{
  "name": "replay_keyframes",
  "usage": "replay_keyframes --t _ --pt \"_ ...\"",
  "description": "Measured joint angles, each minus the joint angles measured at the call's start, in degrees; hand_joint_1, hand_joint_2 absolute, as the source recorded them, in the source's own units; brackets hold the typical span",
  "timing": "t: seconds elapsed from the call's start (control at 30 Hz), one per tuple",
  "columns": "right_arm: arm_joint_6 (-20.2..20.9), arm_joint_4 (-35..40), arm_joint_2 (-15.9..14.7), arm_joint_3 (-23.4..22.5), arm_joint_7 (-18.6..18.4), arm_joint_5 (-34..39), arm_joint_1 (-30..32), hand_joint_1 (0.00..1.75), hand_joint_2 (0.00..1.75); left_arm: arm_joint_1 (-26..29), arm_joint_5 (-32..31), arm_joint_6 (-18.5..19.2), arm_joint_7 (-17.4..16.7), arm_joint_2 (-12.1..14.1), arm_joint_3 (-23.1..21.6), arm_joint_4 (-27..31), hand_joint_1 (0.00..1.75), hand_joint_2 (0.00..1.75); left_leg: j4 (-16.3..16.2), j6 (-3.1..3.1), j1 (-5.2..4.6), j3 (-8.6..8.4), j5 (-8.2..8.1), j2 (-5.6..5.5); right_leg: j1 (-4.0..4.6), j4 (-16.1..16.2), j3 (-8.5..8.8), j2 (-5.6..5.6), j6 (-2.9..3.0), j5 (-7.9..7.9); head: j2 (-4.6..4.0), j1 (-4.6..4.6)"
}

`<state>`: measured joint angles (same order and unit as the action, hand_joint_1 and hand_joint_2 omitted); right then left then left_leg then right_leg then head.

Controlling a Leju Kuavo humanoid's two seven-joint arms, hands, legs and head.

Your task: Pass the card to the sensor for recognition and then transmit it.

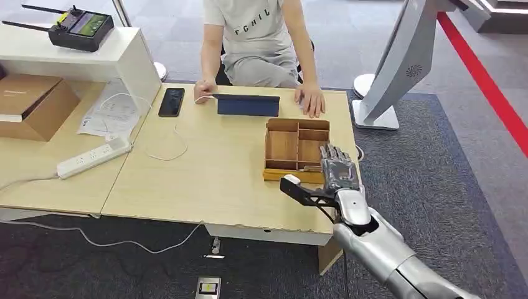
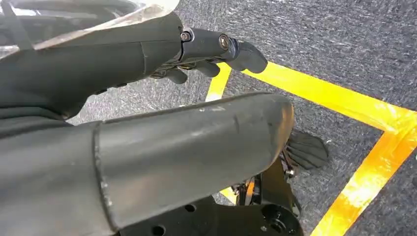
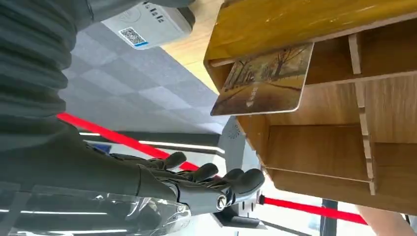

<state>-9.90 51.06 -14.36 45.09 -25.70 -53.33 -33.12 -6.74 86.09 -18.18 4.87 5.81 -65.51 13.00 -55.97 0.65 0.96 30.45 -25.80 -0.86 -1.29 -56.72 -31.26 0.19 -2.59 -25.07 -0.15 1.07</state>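
Right hand (image 1: pixel 337 167), fingers apart and holding nothing, hovers beside wooden organizer (image 1: pixel 281 149); card (image 3: pixel 263 81) leans in an edge compartment; approach from above, pinching its exposed edge squarely.

The surface (image 1: pixel 212 180) is light wood, made of two tops standing side by side over a dark grey carpet (image 1: pixel 436 156). On the right top lie a black phone (image 1: pixel 171 101), a dark blue tablet (image 1: pixel 248 104), a white cable (image 1: pixel 168 152) and a wooden divided tray (image 1: pixel 296 149) near the right edge. On the left top lie a white power strip (image 1: pixel 93 157), printed papers (image 1: pixel 111 115) and a cardboard box (image 1: pixel 32 104).
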Motion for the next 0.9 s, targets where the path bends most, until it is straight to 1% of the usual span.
replay_keyframes --t 0.9 --pt "0.2 0.0 0.4 0.4 0.0 -0.1 0.2 0.00 1.75 0.0 0.0 0.8 0.4 0.0 0.0 0.0 0.00 0.00 0.0 0.00 0.00 -0.01 0.00 0.00 0.00 0.0 -0.01 0.00 0.00 0.00 0.00 0.00"
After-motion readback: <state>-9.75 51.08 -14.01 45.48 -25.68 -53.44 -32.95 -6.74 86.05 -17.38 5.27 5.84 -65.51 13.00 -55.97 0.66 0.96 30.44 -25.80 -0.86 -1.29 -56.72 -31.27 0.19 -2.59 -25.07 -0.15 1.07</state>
